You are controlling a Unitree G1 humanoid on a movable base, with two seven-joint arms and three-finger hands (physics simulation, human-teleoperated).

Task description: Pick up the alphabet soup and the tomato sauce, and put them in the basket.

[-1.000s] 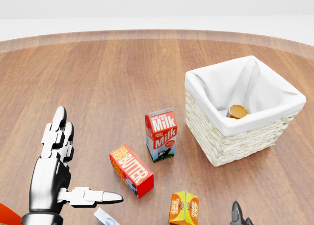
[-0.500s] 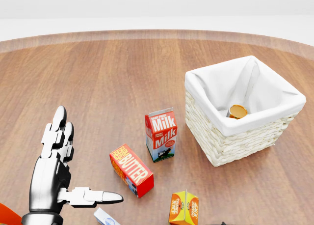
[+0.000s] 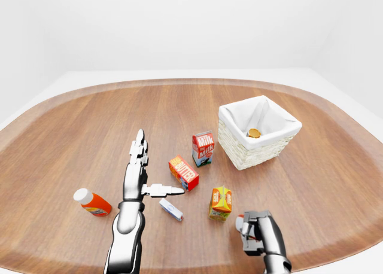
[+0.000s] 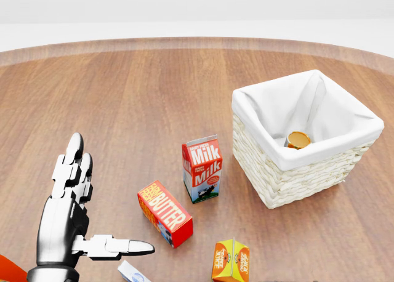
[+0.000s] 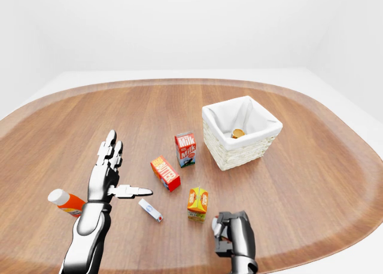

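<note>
Fingertips of the right hand [image 3: 258,233] no longer show at the head view's bottom edge; the eye views place it low right of centre, fingers curled around a red-and-white can [image 3: 241,224], likely the second task item. One can [image 4: 297,139] already lies inside the basket [image 4: 280,171], centre right. Left hand [image 4: 69,217] stays spread wide, empty, lower left.
</note>
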